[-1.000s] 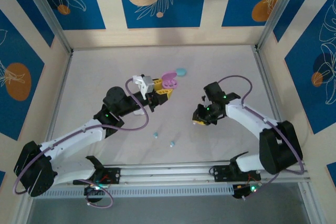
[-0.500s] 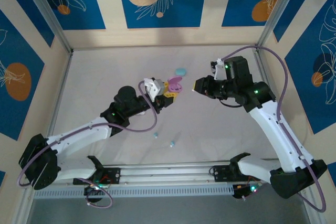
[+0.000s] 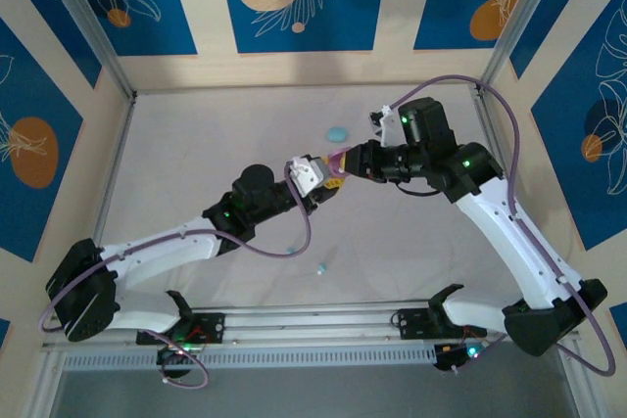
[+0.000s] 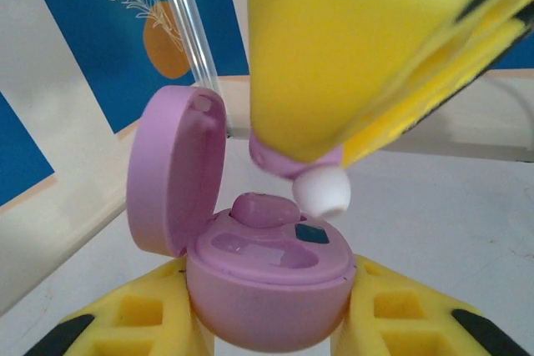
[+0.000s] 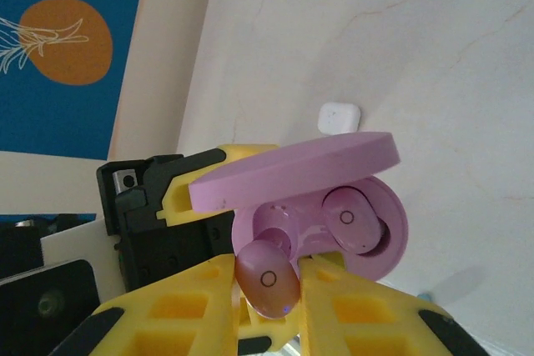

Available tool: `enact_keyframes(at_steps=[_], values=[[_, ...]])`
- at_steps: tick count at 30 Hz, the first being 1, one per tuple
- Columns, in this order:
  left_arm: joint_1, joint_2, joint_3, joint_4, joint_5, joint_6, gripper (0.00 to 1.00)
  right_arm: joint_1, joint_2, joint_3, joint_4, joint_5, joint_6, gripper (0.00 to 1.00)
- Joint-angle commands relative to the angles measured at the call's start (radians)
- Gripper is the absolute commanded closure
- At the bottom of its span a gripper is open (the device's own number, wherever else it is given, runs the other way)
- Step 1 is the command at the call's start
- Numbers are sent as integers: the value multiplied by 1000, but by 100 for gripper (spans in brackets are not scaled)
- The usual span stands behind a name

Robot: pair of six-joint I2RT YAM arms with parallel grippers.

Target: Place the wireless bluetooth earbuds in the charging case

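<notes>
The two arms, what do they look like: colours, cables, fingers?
Both the left arm and the right arm have long white segments and rounded black joints. A thin purple cable loops along each. Small green lights glow on the joints. The fingers are yellow plastic with open cells.

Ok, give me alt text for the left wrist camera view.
An open pink charging case sits clamped in the yellow left gripper, one pink earbud already seated inside. From above, the right gripper holds a second pink earbud, white tip down, just over the empty slot.
</notes>
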Motion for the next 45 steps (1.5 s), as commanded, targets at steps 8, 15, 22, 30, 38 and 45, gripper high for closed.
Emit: enact_keyframes(at_steps=[8, 15, 22, 30, 38, 45], values=[[-24, 2, 45, 22, -42, 50, 80, 31, 19, 29, -16, 51, -9, 77], [-30, 0, 47, 22, -43, 52, 80, 47, 27, 24, 2, 88, 11, 77], [-34, -2, 44, 29, -46, 45, 80, 49, 27, 26, 17, 110, 20, 78], [-33, 10, 45, 60, -49, 25, 79, 71, 49, 46, -5, 45, -20, 76], [-33, 15, 45, 84, -52, 9, 79, 78, 58, 70, -51, 56, -34, 70], [-34, 5, 40, 94, -55, 3, 79, 79, 58, 79, -61, 71, -41, 72]])
